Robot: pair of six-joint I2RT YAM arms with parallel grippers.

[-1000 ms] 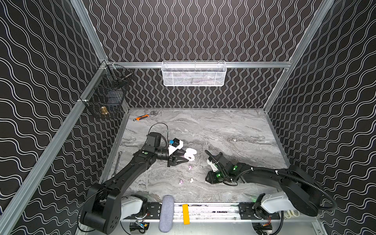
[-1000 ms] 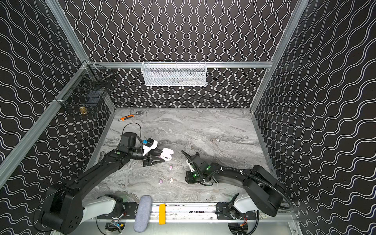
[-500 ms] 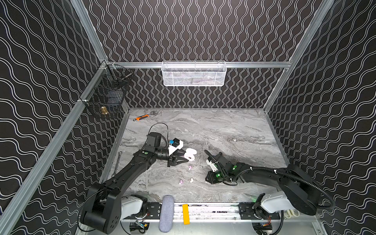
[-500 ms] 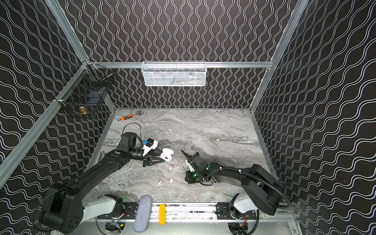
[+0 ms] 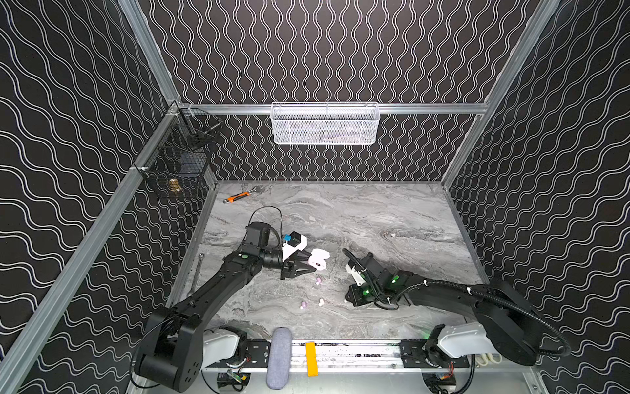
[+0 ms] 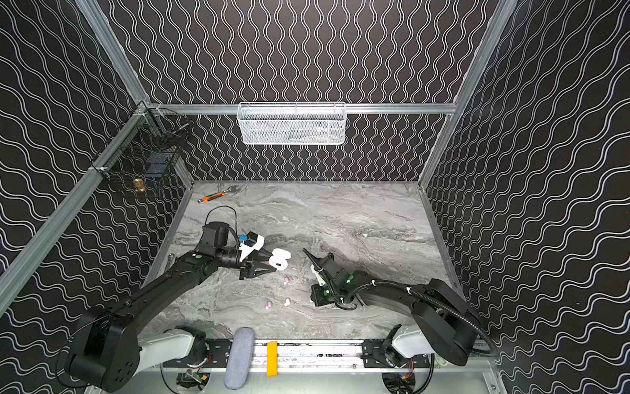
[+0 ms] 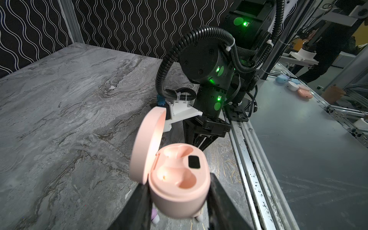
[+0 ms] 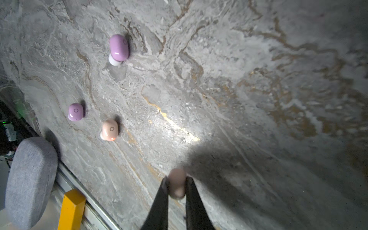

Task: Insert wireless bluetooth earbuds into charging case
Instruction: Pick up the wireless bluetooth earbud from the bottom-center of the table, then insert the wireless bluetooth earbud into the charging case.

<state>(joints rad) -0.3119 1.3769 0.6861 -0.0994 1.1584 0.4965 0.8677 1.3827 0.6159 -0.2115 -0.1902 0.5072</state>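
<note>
My left gripper (image 7: pixel 178 182) is shut on the base of a pink charging case (image 7: pixel 179 191), held above the table with its lid open and both wells empty; both top views show the case (image 5: pixel 319 259) (image 6: pixel 279 260). My right gripper (image 8: pixel 176 184) points down at the table near the front and is shut on a cream earbud (image 8: pixel 176 176). On the table between the arms lie two lilac earbuds (image 8: pixel 118 47) (image 8: pixel 75 112) and one cream earbud (image 8: pixel 110 129), seen in a top view as small dots (image 5: pixel 318 280) (image 5: pixel 302 304) (image 5: pixel 321 301).
A grey fabric oval (image 5: pixel 279 358) and a yellow block (image 5: pixel 311 358) sit on the front rail. An orange-handled tool (image 5: pixel 238 197) lies at the back left. A white mesh basket (image 5: pixel 324 122) hangs on the back wall and a black wire basket (image 5: pixel 180 160) on the left wall.
My right gripper's jaws have closed onto the cream earbud. The left arm with the case has stayed where it was.
</note>
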